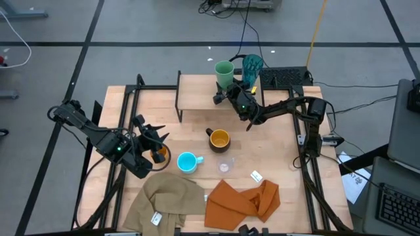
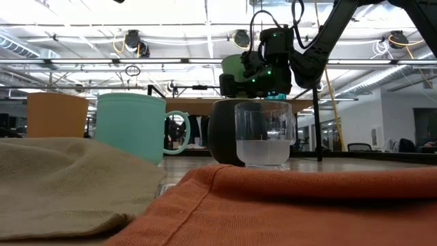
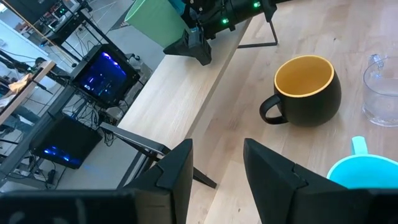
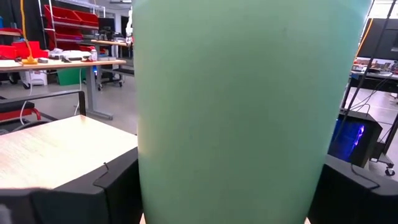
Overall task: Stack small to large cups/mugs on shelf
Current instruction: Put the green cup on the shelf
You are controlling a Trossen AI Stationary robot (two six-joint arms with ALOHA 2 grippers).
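The green cup (image 1: 224,73) is on the right half of the shelf (image 1: 197,92), with the teal tumbler (image 1: 252,64) beside it. My right gripper (image 1: 224,93) reaches level at the cup, which fills its wrist view (image 4: 236,93). On the table lie the black mug (image 1: 218,139), the light blue mug (image 1: 188,162) and the clear cup (image 1: 225,165). My left gripper (image 1: 152,139) hovers open at the table's left, nothing between its fingers (image 3: 180,171). The orange cup (image 1: 159,156) shows just under it. My right gripper has the green cup between its two fingers (image 4: 115,183), one on each side, with no gap showing. The fingers come level from the table's right side. The cup stands upright; its base is hidden by the gripper.
A tan cloth (image 1: 167,200) and an orange cloth (image 1: 243,200) lie along the near edge, with a small white tag (image 1: 256,176) beside them. The shelf's left half (image 1: 193,98) is bare. A dark box (image 1: 285,77) sits behind the shelf at the far right.
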